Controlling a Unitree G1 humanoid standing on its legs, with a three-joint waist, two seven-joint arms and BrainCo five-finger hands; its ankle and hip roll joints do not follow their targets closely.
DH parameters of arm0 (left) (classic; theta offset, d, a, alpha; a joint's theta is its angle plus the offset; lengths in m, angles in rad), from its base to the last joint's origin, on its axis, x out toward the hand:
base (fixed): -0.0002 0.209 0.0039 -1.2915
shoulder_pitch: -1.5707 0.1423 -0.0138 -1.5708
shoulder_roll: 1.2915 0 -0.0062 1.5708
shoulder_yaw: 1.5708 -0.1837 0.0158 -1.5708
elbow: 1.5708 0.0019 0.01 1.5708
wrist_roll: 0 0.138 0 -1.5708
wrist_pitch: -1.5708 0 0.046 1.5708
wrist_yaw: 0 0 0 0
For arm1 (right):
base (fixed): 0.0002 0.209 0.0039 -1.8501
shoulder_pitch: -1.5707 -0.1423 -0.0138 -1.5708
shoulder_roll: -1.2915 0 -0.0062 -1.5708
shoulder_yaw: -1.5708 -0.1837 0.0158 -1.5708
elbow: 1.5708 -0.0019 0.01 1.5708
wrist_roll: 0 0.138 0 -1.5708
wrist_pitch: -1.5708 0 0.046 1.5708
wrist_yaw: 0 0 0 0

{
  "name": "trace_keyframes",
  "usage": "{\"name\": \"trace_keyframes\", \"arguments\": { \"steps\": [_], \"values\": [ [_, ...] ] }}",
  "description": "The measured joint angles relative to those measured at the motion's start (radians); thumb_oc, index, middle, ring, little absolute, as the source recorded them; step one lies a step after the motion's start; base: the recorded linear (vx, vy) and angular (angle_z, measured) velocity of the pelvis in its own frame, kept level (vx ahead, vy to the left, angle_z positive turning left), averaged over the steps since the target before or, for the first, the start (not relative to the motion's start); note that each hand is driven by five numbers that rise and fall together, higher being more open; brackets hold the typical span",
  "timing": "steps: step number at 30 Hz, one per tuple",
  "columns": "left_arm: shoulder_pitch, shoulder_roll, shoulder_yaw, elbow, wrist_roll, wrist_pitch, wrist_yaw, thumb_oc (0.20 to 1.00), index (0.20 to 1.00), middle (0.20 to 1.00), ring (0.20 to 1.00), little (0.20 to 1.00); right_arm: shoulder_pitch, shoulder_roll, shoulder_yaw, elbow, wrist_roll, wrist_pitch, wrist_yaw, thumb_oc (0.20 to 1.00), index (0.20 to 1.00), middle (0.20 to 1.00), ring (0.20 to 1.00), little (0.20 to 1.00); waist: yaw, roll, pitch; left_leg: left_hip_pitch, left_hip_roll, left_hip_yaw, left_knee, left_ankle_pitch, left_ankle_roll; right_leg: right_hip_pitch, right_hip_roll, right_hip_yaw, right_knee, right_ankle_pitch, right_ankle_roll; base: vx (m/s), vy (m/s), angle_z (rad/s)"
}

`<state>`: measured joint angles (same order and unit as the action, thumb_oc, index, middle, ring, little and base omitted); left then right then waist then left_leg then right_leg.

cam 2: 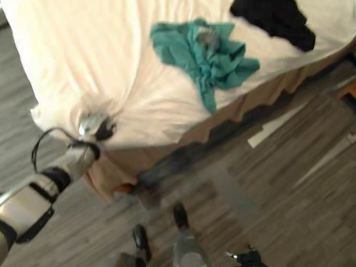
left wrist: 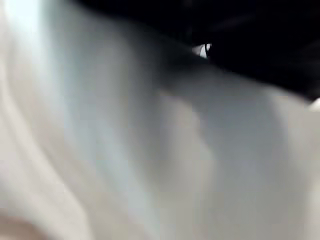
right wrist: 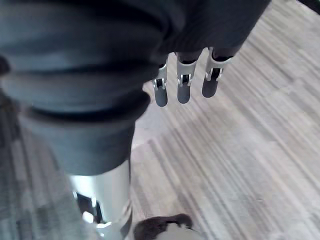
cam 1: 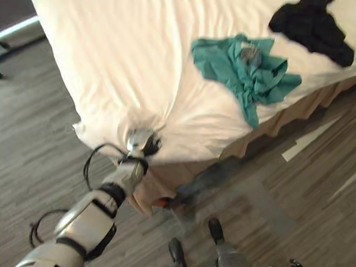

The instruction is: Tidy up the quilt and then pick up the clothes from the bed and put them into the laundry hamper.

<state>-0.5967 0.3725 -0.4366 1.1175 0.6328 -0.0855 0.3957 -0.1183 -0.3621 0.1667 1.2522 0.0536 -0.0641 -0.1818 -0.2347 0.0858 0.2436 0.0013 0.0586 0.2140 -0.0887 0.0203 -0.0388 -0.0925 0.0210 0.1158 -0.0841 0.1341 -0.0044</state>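
Left eye view: left hand (cam 1: 140, 143) bunches the cream quilt (cam 1: 128, 58) at its near corner, creases converging there, so fingers look closed on the cloth; right hand (right wrist: 184, 82) hangs over the wood floor (right wrist: 235, 165), fingers straight, holding nothing; teal garment (cam 1: 245, 70) and black garment (cam 1: 313, 25) lie on the quilt, apart; risk: a hard pull drags both clothes along or off the bed edge.
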Motion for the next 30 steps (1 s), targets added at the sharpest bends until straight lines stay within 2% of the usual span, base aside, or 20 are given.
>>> {"name": "trace_keyframes", "arguments": {
  "steps": [2,3,5,6,7,8,9,10,11,14,15,18,19,21,22,23,24,25,27,30],
  "values": [
    [0.070,-0.006,-0.001,0.003,0.000,-0.003,-0.007,1.000,1.000,1.000,1.000,1.000,0.008,-0.014,0.000,-0.023,-0.016,-0.006,-0.013,1.000,1.000,1.000,1.000,1.000,0.008,0.001,-0.045,0.010,0.006,-0.010,0.000,-0.001,-0.001,0.009,0.005,-0.008,-0.004,-0.012,-0.003,0.06,0.000,0.17],
    [0.139,-0.013,0.024,0.005,0.000,-0.004,-0.016,1.000,1.000,1.000,1.000,1.000,0.002,-0.039,0.003,-0.069,-0.048,0.003,-0.025,1.000,1.000,1.000,1.000,1.000,0.037,-0.001,-0.063,0.014,0.010,-0.013,0.000,-0.008,-0.012,0.024,0.007,-0.018,-0.001,-0.016,-0.004,0.04,0.009,0.11],
    [0.244,-0.032,0.066,0.004,0.001,-0.014,-0.017,1.000,1.000,1.000,1.000,1.000,0.053,-0.088,0.046,-0.182,-0.120,0.003,-0.040,1.000,1.000,1.000,1.000,1.000,0.049,-0.002,-0.082,0.038,0.012,-0.033,0.001,-0.004,-0.008,0.045,0.009,-0.027,0.001,-0.013,-0.009,0.03,0.015,0.22],
    [0.322,-0.049,0.105,0.014,0.009,-0.031,-0.030,1.000,1.000,1.000,1.000,1.000,0.066,-0.123,0.050,-0.304,-0.172,0.021,-0.044,1.000,1.000,1.000,1.000,1.000,0.075,-0.011,-0.098,0.038,0.014,-0.038,0.000,-0.007,-0.012,0.059,0.008,-0.045,0.001,-0.019,-0.006,0.04,0.003,0.22],
    [0.358,-0.074,0.163,0.052,0.007,-0.023,-0.050,1.000,1.000,1.000,1.000,1.000,0.093,-0.154,0.055,-0.405,-0.199,0.024,-0.046,1.000,1.000,1.000,1.000,1.000,0.081,-0.015,-0.100,0.048,0.014,-0.038,0.000,-0.010,-0.014,0.064,0.009,-0.044,-0.004,-0.023,-0.005,0.04,-0.002,0.18],
    [0.441,-0.090,0.214,0.137,0.000,0.017,-0.090,1.000,1.000,1.000,1.000,1.000,0.082,-0.186,0.056,-0.519,-0.245,0.007,-0.053,1.000,1.000,1.000,1.000,1.000,0.086,-0.023,-0.115,0.048,0.013,-0.049,0.000,-0.008,-0.013,0.072,0.005,-0.057,-0.005,-0.024,-0.006,0.03,0.012,0.19],
    [0.496,-0.098,0.257,0.185,-0.002,0.042,-0.107,1.000,1.000,1.000,1.000,1.000,0.081,-0.204,0.056,-0.591,-0.256,0.012,-0.054,1.000,1.000,1.000,1.000,1.000,0.092,-0.042,-0.111,0.051,0.012,-0.059,0.000,-0.010,-0.011,0.079,0.005,-0.064,-0.005,-0.034,-0.003,0.02,0.005,0.31],
    [0.536,-0.095,0.273,0.216,-0.003,0.064,-0.123,1.000,1.000,1.000,1.000,1.000,0.081,-0.213,0.055,-0.617,-0.273,0.000,-0.056,1.000,1.000,1.000,1.000,1.000,0.093,-0.044,-0.125,0.054,0.011,-0.067,0.001,-0.006,-0.011,0.078,0.004,-0.066,-0.005,-0.035,-0.004,0.01,0.000,0.42],
    [0.645,-0.088,0.298,0.263,-0.018,0.095,-0.137,1.000,1.000,1.000,1.000,1.000,0.056,-0.229,0.056,-0.673,-0.291,0.013,-0.048,0.200,0.200,0.200,0.200,0.200,0.139,-0.072,-0.130,0.037,0.010,-0.093,0.000,-0.003,-0.009,0.080,0.000,-0.097,-0.005,-0.041,-0.013,0.01,-0.018,0.47],
    [0.773,-0.057,0.303,0.277,-0.083,0.118,-0.159,1.000,1.000,1.000,1.000,1.000,-0.011,-0.256,0.058,-0.745,-0.297,0.002,-0.034,0.200,0.200,0.200,0.200,0.200,0.203,-0.109,-0.137,0.008,-0.004,-0.151,0.001,0.019,-0.003,0.070,-0.015,-0.144,-0.005,-0.042,-0.013,-0.02,-0.028,0.73],
    [0.803,-0.057,0.284,0.271,-0.113,0.116,-0.159,1.000,1.000,1.000,1.000,1.000,-0.088,-0.258,0.085,-0.743,-0.301,0.004,-0.027,0.200,0.200,0.200,0.200,0.200,0.244,-0.117,-0.138,-0.018,-0.012,-0.174,0.001,0.031,0.002,0.064,-0.023,-0.168,-0.005,-0.040,-0.009,-0.07,-0.043,0.51],
    [0.796,-0.059,0.222,0.223,-0.151,0.106,-0.163,1.000,1.000,1.000,1.000,1.000,-0.296,-0.255,0.183,-0.734,-0.309,-0.009,-0.022,0.200,0.200,0.200,0.200,0.200,0.275,-0.119,-0.136,-0.060,-0.029,-0.219,0.006,0.064,0.008,0.033,-0.040,-0.208,-0.005,-0.026,0.010,-0.12,-0.053,0.66],
    [0.785,-0.061,0.191,0.187,-0.160,0.097,-0.160,1.000,1.000,1.000,1.000,1.000,-0.391,-0.227,0.229,-0.717,-0.306,-0.013,-0.022,0.200,0.200,0.200,0.200,0.200,0.305,-0.119,-0.133,-0.090,-0.033,-0.234,0.005,0.070,0.008,0.025,-0.047,-0.231,-0.004,-0.023,0.013,-0.17,-0.061,0.37],
    [0.740,-0.057,0.124,0.155,-0.164,0.084,-0.157,1.000,1.000,1.000,1.000,1.000,-0.577,-0.190,0.326,-0.669,-0.267,-0.015,-0.022,0.200,0.200,0.200,0.200,0.200,0.325,-0.126,-0.120,-0.143,-0.038,-0.256,0.013,0.077,0.007,-0.025,-0.049,-0.242,-0.004,-0.016,0.023,-0.19,-0.047,0.34],
    [0.685,-0.050,0.083,0.117,-0.201,0.077,-0.150,1.000,1.000,1.000,1.000,1.000,-0.698,-0.171,0.363,-0.625,-0.225,-0.026,-0.029,0.200,0.200,0.200,0.200,0.200,0.340,-0.117,-0.092,-0.202,-0.040,-0.284,0.029,0.081,0.004,-0.063,-0.051,-0.270,-0.004,-0.014,0.026,-0.13,-0.020,0.52],
    [0.638,-0.043,0.057,0.100,-0.209,0.067,-0.147,1.000,1.000,1.000,1.000,1.000,-0.774,-0.165,0.374,-0.586,-0.196,-0.026,-0.030,0.200,0.200,0.200,0.200,0.200,0.341,-0.133,-0.071,-0.224,-0.040,-0.292,0.039,0.084,-0.001,-0.082,-0.049,-0.275,-0.004,-0.013,0.028,-0.07,-0.024,0.75],
    [0.576,-0.041,0.052,0.068,-0.233,0.053,-0.139,1.000,1.000,1.000,1.000,1.000,-0.844,-0.162,0.357,-0.562,-0.160,-0.027,-0.034,0.200,0.200,0.200,0.200,0.200,0.373,-0.123,-0.030,-0.253,-0.038,-0.309,0.033,0.092,-0.007,-0.100,-0.044,-0.279,-0.001,-0.013,0.028,-0.12,-0.042,0.69],
    [0.537,-0.039,0.034,0.035,-0.266,0.045,-0.124,1.000,1.000,1.000,1.000,1.000,-0.900,-0.153,0.355,-0.525,-0.113,-0.026,-0.040,0.200,0.200,0.200,0.200,0.200,0.377,-0.122,0.002,-0.282,-0.035,-0.312,0.039,0.099,-0.014,-0.118,-0.040,-0.283,-0.001,-0.013,0.028,-0.09,-0.034,0.63],
    [0.499,-0.036,0.027,-0.004,-0.319,0.038,-0.110,1.000,1.000,1.000,1.000,1.000,-0.955,-0.115,0.352,-0.487,-0.053,-0.026,-0.056,0.200,0.200,0.200,0.200,0.200,0.403,-0.111,0.052,-0.318,-0.035,-0.321,0.043,0.106,-0.021,-0.148,-0.039,-0.289,0.002,-0.012,0.027,-0.09,-0.013,0.25],
    [0.463,-0.027,-0.001,-0.043,-0.356,0.027,-0.099,1.000,1.000,1.000,1.000,1.000,-0.971,-0.065,0.373,-0.465,-0.009,-0.024,-0.060,0.200,0.200,0.200,0.200,0.200,0.409,-0.084,0.113,-0.371,-0.039,-0.335,0.042,0.123,-0.024,-0.200,-0.042,-0.298,0.015,-0.012,0.027,-0.18,0.005,0.12]
  ]
}}
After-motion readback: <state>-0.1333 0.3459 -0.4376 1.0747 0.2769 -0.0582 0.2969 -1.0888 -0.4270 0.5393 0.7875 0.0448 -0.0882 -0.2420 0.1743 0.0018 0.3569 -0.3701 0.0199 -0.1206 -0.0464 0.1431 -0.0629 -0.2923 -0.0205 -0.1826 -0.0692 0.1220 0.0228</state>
